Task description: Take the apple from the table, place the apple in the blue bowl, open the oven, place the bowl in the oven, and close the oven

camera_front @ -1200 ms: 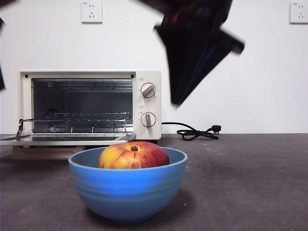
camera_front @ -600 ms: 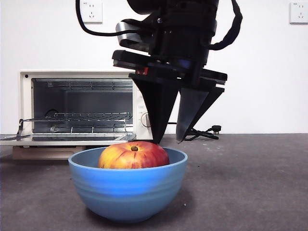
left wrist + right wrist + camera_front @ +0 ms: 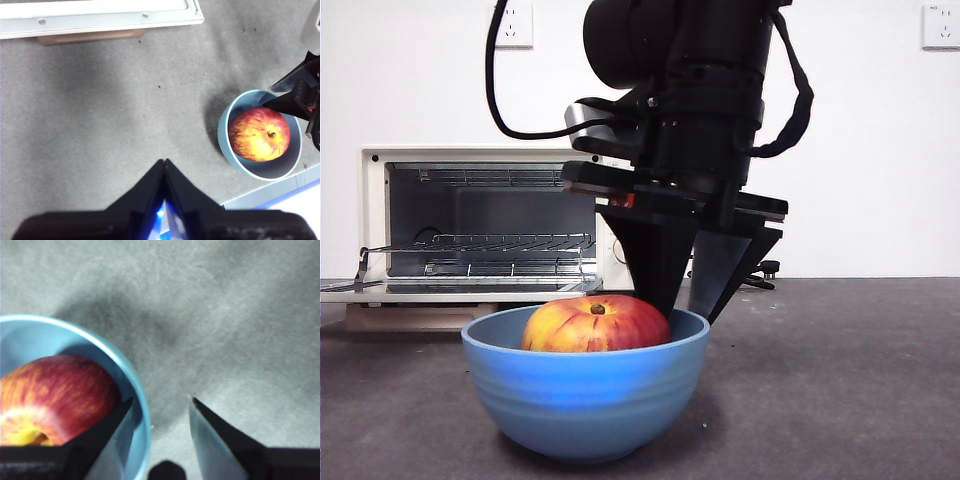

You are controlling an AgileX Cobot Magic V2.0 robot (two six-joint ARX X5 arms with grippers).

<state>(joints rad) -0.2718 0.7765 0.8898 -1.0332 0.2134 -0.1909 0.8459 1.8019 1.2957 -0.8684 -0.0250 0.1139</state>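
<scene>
While the apple (image 3: 596, 323) sits inside the blue bowl (image 3: 585, 395) on the counter (image 3: 840, 380), the right gripper (image 3: 688, 312) is partly open over the bowl's rim at 3 o'clock, one jaw inside and one outside. It may be touching the rim. The oven (image 3: 505, 222) stands open behind. The left gripper (image 3: 165, 162) is pinched closed, holding nothing, well apart.

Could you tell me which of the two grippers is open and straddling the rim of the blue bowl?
The right gripper: one jaw inside the blue bowl beside the apple, one outside. The left gripper is shut, away.
</scene>
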